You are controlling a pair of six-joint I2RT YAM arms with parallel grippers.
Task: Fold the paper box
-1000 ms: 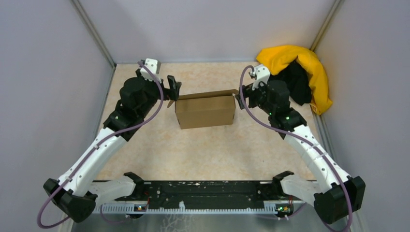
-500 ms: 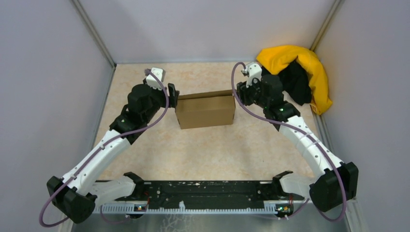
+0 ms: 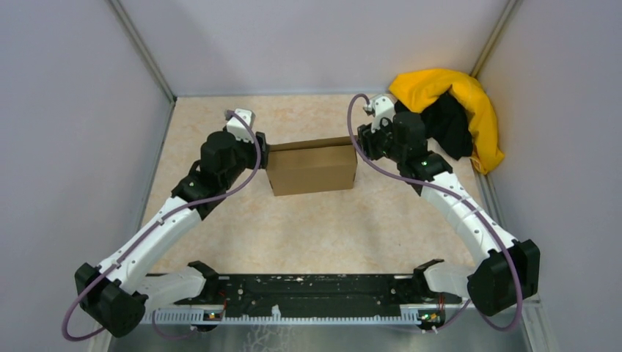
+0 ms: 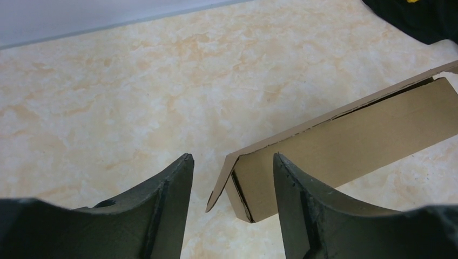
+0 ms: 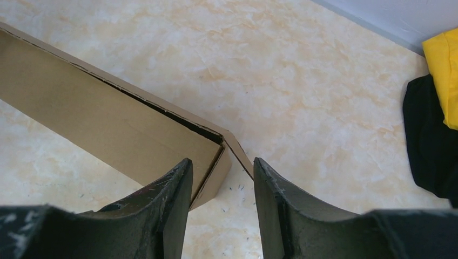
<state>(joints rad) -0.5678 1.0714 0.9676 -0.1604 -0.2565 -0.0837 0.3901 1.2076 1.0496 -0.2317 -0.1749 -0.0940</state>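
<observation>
The paper box (image 3: 312, 170) is a brown cardboard box lying lengthwise mid-table, its lid edge slightly lifted along the back. My left gripper (image 3: 262, 150) is at its left end. In the left wrist view the box's end corner (image 4: 243, 194) and a splayed side flap (image 4: 220, 186) sit between the fingers (image 4: 173, 205), which stand apart and touch neither. My right gripper (image 3: 361, 144) is at the right end. There the end flap (image 5: 238, 154) angles out between the fingers (image 5: 275, 199), its tip close to one finger, while the other finger overlaps the box (image 5: 108, 124).
A yellow-and-black cloth heap (image 3: 455, 114) lies in the back right corner, close behind the right arm. Grey walls enclose the marbled tabletop (image 3: 308, 227) on three sides. The arm bases and a black rail (image 3: 308, 293) run along the near edge.
Both grippers stayed at the box ends and their jaws narrowed. The raised lid and side flaps stayed as they were.
</observation>
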